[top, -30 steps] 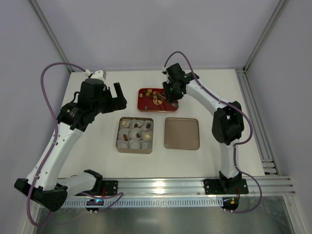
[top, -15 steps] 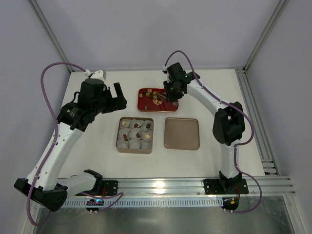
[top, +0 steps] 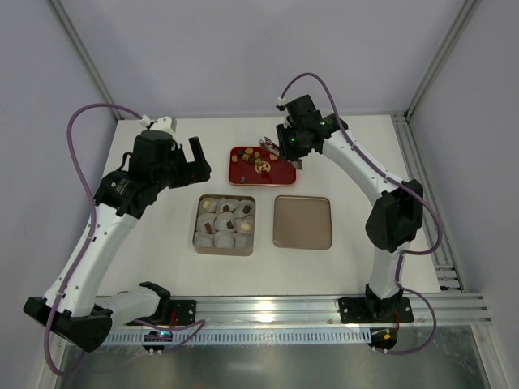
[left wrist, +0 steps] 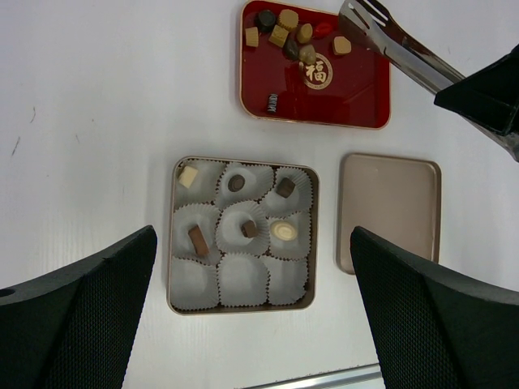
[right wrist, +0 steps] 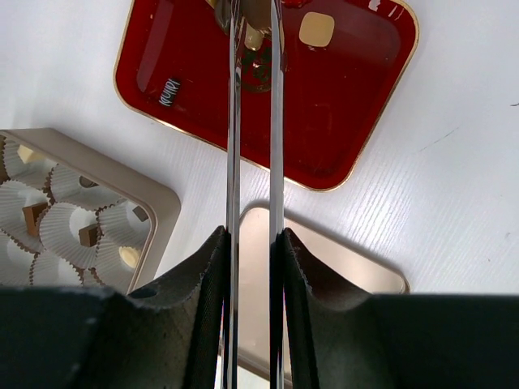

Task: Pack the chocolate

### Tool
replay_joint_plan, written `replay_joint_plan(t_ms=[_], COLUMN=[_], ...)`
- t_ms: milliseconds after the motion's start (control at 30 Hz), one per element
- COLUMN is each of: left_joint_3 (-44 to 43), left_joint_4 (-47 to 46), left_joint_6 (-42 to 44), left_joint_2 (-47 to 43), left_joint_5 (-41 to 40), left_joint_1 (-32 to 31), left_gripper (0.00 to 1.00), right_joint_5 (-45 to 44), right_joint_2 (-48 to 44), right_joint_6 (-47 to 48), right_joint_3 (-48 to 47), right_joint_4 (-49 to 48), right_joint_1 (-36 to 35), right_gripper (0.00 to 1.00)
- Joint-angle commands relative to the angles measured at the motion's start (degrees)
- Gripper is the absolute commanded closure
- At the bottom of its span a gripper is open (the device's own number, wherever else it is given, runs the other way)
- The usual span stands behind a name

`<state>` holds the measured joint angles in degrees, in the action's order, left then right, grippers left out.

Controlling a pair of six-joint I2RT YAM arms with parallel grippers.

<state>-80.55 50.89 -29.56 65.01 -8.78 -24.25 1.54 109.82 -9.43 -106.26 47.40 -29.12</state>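
While three white paper cups [left wrist: 242, 279] in the tan square tin [left wrist: 171, 235], centre frame, sit empty, six hold dark, tan or cream chocolate pieces [left wrist: 198, 240]; several lie on the red lacquer tray [left wrist: 349, 97], upper frame. Steel tongs [left wrist: 397, 44] clenched in right end effector [right wrist: 253, 263]; left end effector [top: 192, 164] released.

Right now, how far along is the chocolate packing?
Done: six of nine paper cups in the tin hold a chocolate. In hand: the right gripper is shut on metal tongs over the red tray; whether the tips hold a piece, I cannot tell. To do: the bottom row of cups is empty, loose chocolates lie in the tray, the lid is off.
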Motion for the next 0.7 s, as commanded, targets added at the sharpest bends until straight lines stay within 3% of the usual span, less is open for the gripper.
replay_joint_plan(t_ms=[0, 267, 667], left_joint_3=[-2.9, -3.6, -4.8], left_joint_4=[-1.1, -1.1, -0.2], left_joint_6=[0.6, 0.7, 1.1], left_joint_2=[-1.4, -1.5, -1.7], left_joint_5=[0.2, 0.0, -0.5], left_joint_1=[0.3, 0.3, 0.3], left_gripper=[0.00, 0.01, 0.00], right_joint_5=[1.2, 3.1, 3.3], right_joint_2=[-5.1, -11.9, -17.4], right_joint_6=[-1.2, -2.3, -6.2], right_joint_3=[0.6, 5.9, 15.7], right_joint_4=[-0.7, -1.7, -4.4], right_joint_1=[0.0, -5.1, -24.0], right_gripper=[0.69, 0.69, 0.69])
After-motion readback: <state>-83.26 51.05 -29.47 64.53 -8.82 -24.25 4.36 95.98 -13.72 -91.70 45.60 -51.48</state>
